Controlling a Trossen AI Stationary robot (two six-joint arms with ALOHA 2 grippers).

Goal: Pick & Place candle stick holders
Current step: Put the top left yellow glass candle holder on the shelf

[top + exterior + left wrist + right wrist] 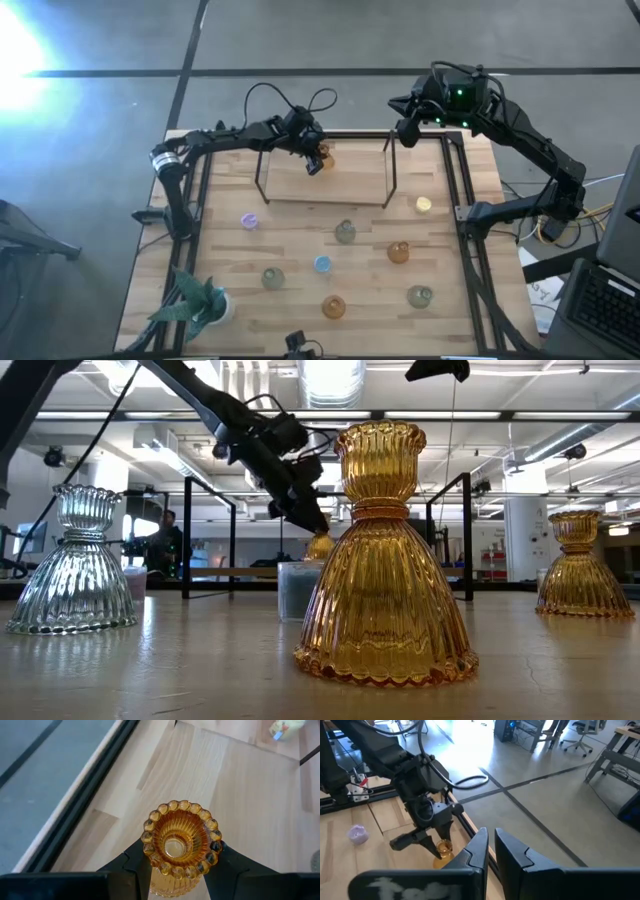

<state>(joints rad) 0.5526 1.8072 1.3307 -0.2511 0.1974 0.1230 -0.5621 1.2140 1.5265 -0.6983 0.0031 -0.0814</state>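
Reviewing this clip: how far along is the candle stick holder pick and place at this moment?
Early, it looks like. Nothing can be seen set down on the raised shelf at the table's far side. In hand: the left gripper holds an amber holder by its neck above that shelf. Left: eight holders on the table, among them a purple one and a yellow one. The right gripper waits shut at the far edge.

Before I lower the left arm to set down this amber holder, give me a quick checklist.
1. Grip: left gripper fingers clamp the amber holder on both sides: ok.
2. Holder upright, mouth up: ok.
3. Wood shelf below it bare: ok.
4. Black frame posts stand well clear of the gripper: ok.
5. Right gripper shut, empty, at the far table edge, out of the way: ok.
6. Gap between holder base and shelf: cannot tell.
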